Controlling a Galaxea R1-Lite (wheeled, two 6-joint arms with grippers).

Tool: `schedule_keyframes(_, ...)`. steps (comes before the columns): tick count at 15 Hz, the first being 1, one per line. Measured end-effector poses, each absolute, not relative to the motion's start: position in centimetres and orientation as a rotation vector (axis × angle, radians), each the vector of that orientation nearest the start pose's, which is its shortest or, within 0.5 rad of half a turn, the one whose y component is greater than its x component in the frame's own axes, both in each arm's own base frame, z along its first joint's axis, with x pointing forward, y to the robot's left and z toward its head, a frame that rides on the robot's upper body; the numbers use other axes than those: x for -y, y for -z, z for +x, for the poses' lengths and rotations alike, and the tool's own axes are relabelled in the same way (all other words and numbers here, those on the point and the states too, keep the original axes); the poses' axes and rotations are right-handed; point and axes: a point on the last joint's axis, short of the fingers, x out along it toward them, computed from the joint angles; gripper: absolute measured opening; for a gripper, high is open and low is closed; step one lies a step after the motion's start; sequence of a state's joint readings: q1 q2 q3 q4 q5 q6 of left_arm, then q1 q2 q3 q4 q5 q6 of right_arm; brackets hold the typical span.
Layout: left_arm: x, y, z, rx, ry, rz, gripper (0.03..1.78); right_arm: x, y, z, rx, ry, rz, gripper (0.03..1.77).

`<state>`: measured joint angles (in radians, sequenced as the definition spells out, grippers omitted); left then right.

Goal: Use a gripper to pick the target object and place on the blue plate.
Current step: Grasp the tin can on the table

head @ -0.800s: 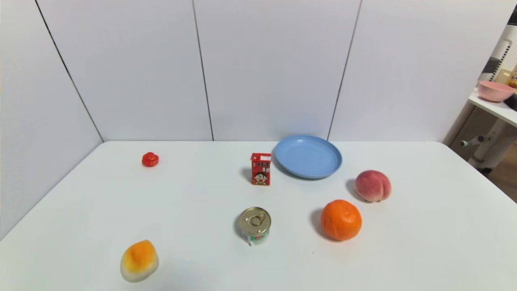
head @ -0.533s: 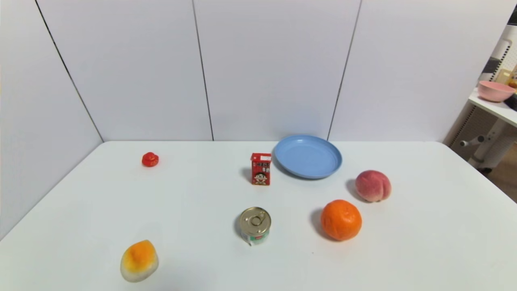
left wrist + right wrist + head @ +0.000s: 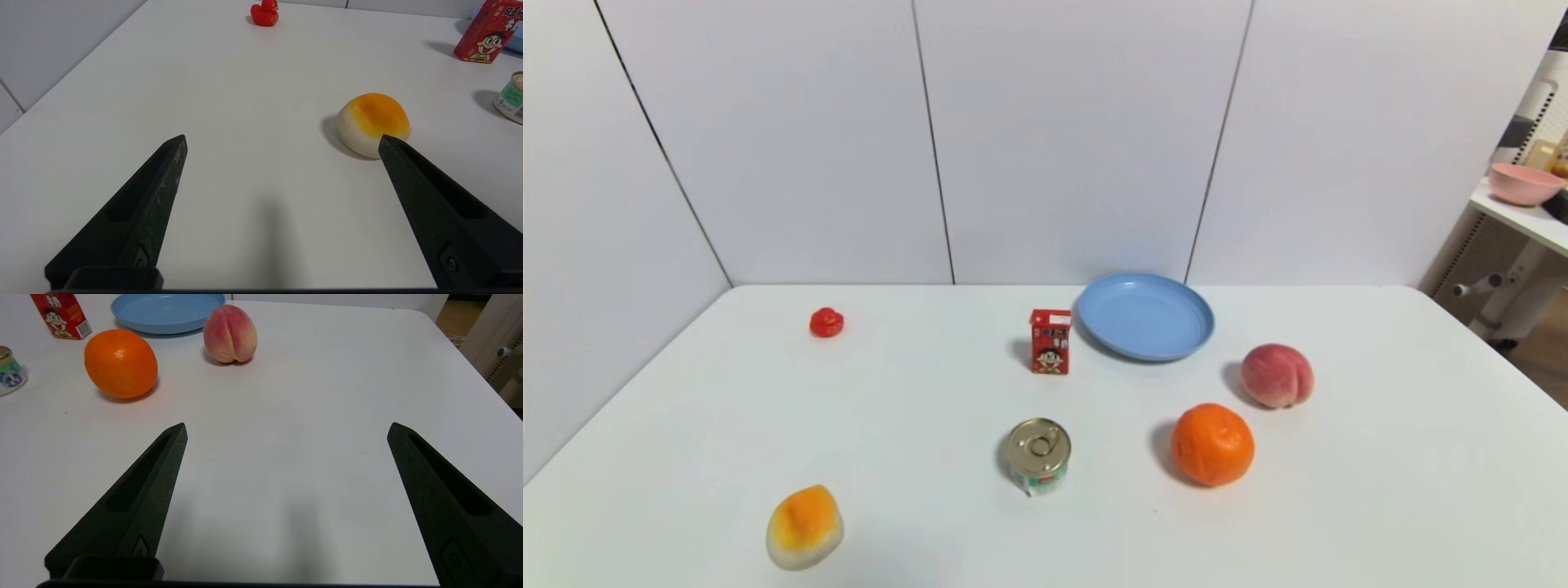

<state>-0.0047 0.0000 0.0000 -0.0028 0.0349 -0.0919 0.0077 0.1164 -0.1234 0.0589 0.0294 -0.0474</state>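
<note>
Your right tool (image 3: pixel 288 430) is hovering over the white bench (image 3: pixel 931 408), its two black fingers spreading wide and holding nothing, while your left tool (image 3: pixel 283 141) is likewise hanging above the bench, fingers parted and empty. The small metal can (image 3: pixel 1039 457), serving as landmark, is standing upright on the bench with its gold pull-tab lid facing up. Behind the can, a red drink carton (image 3: pixel 1050 343) is standing upright; behind it and to the right, the blue plate (image 3: pixel 1146 317) is lying just beside the carton. An orange (image 3: pixel 1213 445) is sitting to the right of the can, with a peach (image 3: pixel 1277 376) resting farther right and behind. A yellow-topped bun (image 3: pixel 805 528) is lying to the can's left and nearer you, and a little red duck (image 3: pixel 827 322) is sitting well apart, left of the can and behind.
</note>
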Motion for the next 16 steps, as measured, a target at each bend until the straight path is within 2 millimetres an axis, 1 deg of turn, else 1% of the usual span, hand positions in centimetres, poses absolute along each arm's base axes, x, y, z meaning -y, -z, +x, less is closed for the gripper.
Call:
schedule_keyframes(3,-0.1,-7.6,-2.3,0.004,-0.03,-0.092,1.69,-0.2,-13.4,-1.1,-0.099,-0.096,-0.072,1.69)
schedule_keyframes(5,-0.1,-7.6,-2.3,0.004,-0.03,-0.092,1.69,-0.3,-15.2,0.2,-0.147,-0.153,-0.102,1.69)
schedule_keyframes(7,-0.1,-7.6,-2.3,0.004,-0.03,-0.092,1.69,-0.6,-17.3,1.7,-0.19,-0.276,-0.126,1.69)
schedule_keyframes(9,-0.1,-7.6,-2.3,0.004,-0.03,-0.092,1.69,-1.2,-19.5,3.5,-0.22,-0.453,-0.143,1.69)
schedule_keyframes(12,-0.1,-7.6,-2.3,0.004,-0.03,-0.092,1.69,-3.2,-22.2,6.8,-0.267,-0.673,-0.164,1.69)
schedule_keyframes(14,-0.1,-7.6,-2.3,0.004,-0.029,-0.092,1.69,-5.2,-23.2,8.7,-0.299,-0.791,-0.176,1.69)
schedule_keyframes(16,-0.1,-7.6,-2.3,0.004,-0.03,-0.092,1.69,-7.7,-23.7,10.1,-0.334,-0.909,-0.185,1.69)
